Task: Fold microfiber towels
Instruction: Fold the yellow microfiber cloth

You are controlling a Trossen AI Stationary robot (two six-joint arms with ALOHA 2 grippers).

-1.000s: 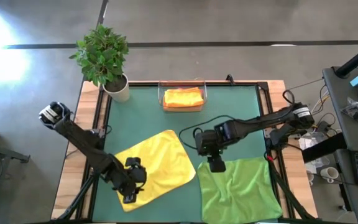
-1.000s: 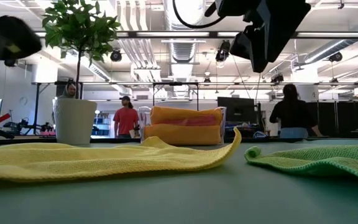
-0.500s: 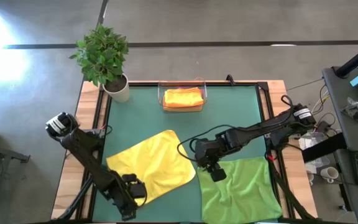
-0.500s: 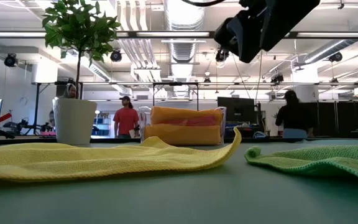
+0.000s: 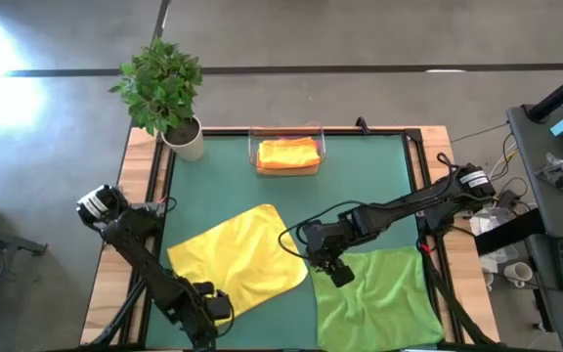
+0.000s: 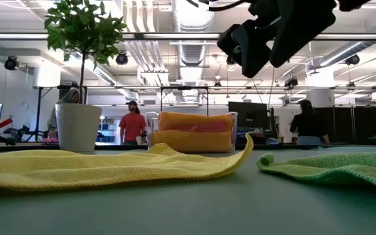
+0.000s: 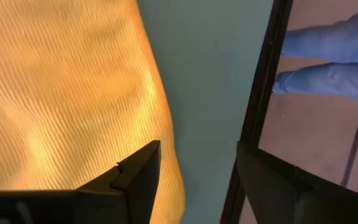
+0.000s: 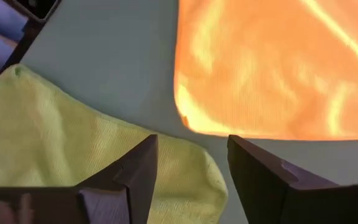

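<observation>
yellow towel (image 5: 239,259): lay flat on the mat, between my two claws, its near corner just under my left claw.
green towel (image 5: 377,298): flat, far corner just beneath my right claw.
folded orange towels (image 5: 288,154): sat in the clear tray (image 5: 258,147), well beyond both claws.
right claw (image 5: 334,271): hovered above the mat, jaws wide, holding nothing.
left claw (image 5: 206,314): at the mat's near edge, jaws wide, empty.

Overhead, table-level (facing room), two wrist-mounted

2 towels (image 5: 238,262) side by side before tray (image 5: 287,143)
</observation>
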